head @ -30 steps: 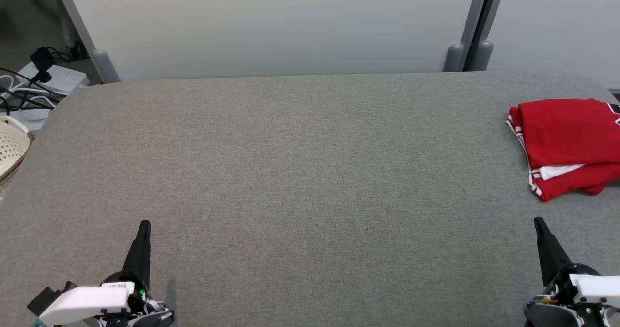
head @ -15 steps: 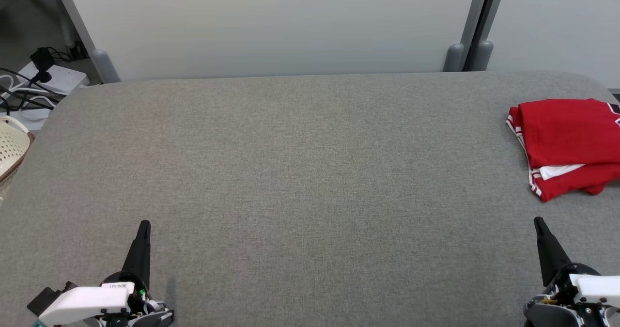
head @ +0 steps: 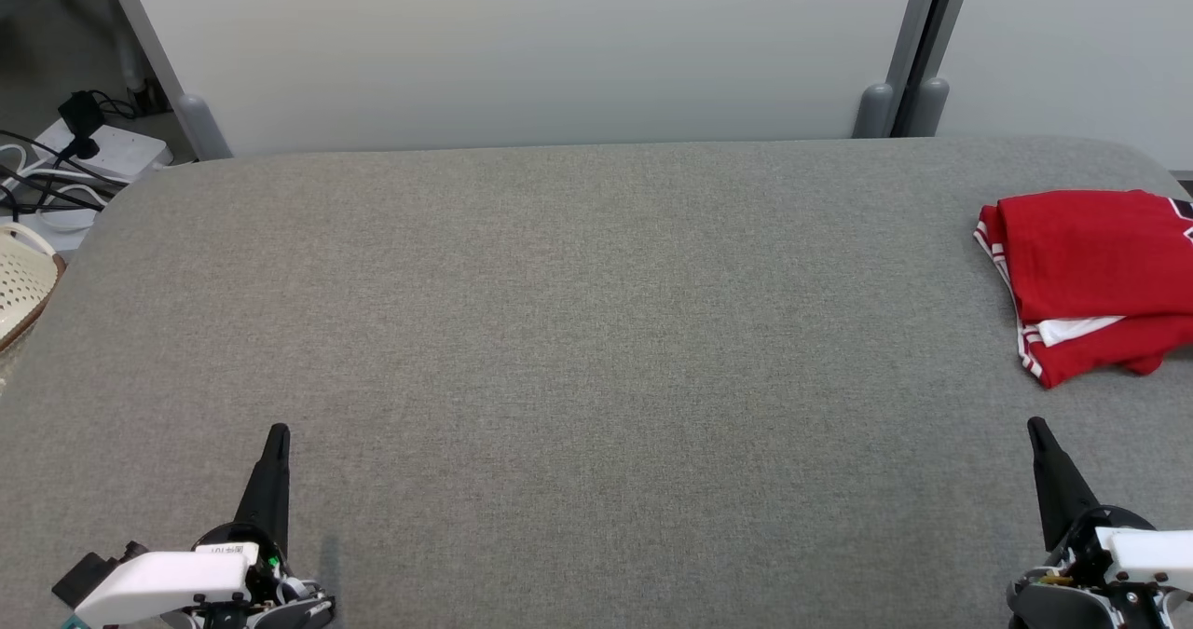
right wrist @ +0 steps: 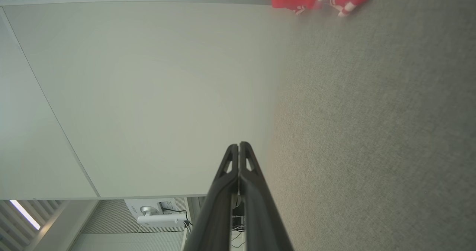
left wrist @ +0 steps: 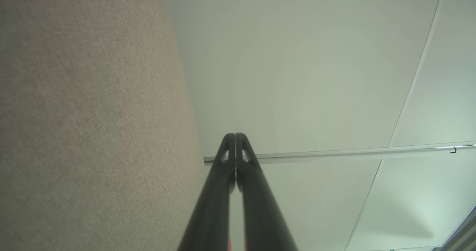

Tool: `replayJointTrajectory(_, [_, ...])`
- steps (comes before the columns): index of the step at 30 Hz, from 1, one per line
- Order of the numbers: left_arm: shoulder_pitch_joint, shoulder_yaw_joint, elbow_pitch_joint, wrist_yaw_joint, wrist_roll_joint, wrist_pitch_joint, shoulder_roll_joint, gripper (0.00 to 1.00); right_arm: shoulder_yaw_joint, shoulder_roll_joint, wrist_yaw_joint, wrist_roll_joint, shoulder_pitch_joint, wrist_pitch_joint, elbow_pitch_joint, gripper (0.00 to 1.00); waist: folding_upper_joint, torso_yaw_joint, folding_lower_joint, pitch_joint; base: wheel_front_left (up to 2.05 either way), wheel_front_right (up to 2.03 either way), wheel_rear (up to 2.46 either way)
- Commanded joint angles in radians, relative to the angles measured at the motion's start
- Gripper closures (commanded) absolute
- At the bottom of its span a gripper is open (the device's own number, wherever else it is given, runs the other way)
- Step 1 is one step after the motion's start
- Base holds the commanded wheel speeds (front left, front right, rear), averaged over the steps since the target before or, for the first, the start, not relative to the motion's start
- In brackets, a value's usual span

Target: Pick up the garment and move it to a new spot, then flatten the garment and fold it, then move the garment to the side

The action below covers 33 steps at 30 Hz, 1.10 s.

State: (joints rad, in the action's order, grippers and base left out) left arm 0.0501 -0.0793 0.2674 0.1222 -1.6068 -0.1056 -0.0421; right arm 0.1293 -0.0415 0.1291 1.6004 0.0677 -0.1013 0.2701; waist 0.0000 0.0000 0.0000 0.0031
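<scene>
Head view: folded red garment (head: 1095, 280) lies at the table's (head: 578, 331) right edge; left gripper (head: 277, 435) and right gripper (head: 1035, 429) rest near corners, fingers pressed together, empty.

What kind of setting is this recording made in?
Probably an office or lab test bay: a grey fabric-covered table against pale partition panels, a power strip with cables on the floor, and a folded red garment.
</scene>
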Motion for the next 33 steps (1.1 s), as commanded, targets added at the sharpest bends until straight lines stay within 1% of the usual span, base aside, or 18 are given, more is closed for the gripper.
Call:
replayJointTrajectory(1, [0.058, -0.033, -0.022, 0.008, -0.003, -0.006, -0.01, 1.0, -0.016, -0.01, 0.002, 0.009, 0.04, -0.011, -0.025, 1.0, 0.0, 0.0, 0.0, 0.0, 0.0, 0.0, 0.0])
replayJointTrajectory(33, [0.058, -0.034, -0.022, 0.008, -0.002, -0.007, -0.009, 1.0, -0.015, -0.009, 0.002, 0.008, 0.04, -0.012, -0.025, 1.0, 0.0, 0.0, 0.0, 0.0, 0.0, 0.0, 0.0])
